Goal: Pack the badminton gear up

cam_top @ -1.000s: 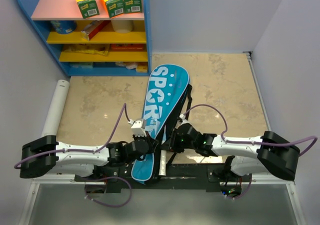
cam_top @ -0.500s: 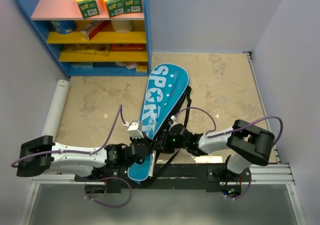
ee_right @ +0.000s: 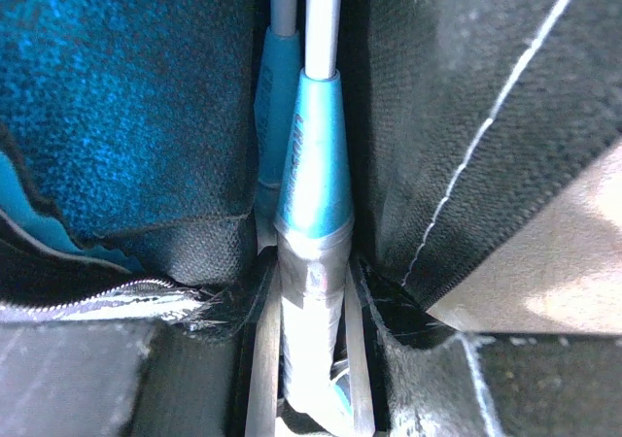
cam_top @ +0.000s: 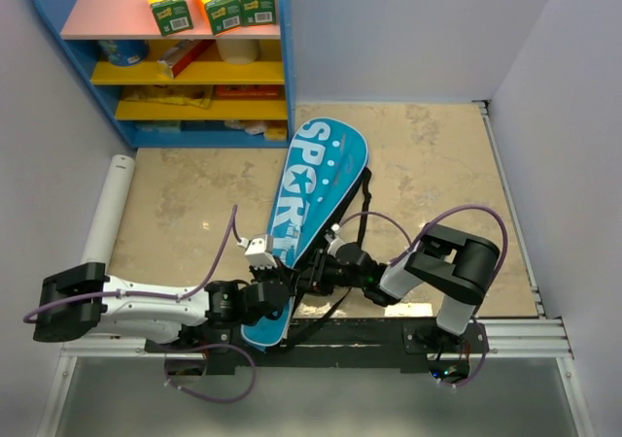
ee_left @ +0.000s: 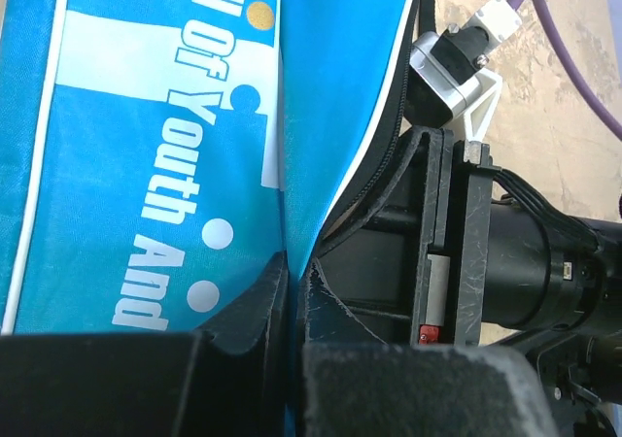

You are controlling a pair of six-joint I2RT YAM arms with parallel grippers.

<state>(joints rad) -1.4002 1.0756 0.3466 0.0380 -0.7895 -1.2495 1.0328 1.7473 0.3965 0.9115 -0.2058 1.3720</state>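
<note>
The long blue bag (cam_top: 316, 189) with "SPORT" on it is laid slanted on the table (cam_top: 437, 184). Its wide end is far from the arms and its thin end is close to them. The left gripper (ee_left: 292, 284) is squeezed tight on the bag's blue cloth at the thin end, right by the bag's open edge. The right gripper (ee_right: 311, 306) is just beside that edge and is poked into the bag's opening. It is closed around the silver-white handle (ee_right: 309, 262) of one light-blue racket (ee_right: 313, 165). A second racket (ee_right: 275, 87) is tucked right next to the first one, inside the bag. From above, both rackets are hidden by the bag.
</note>
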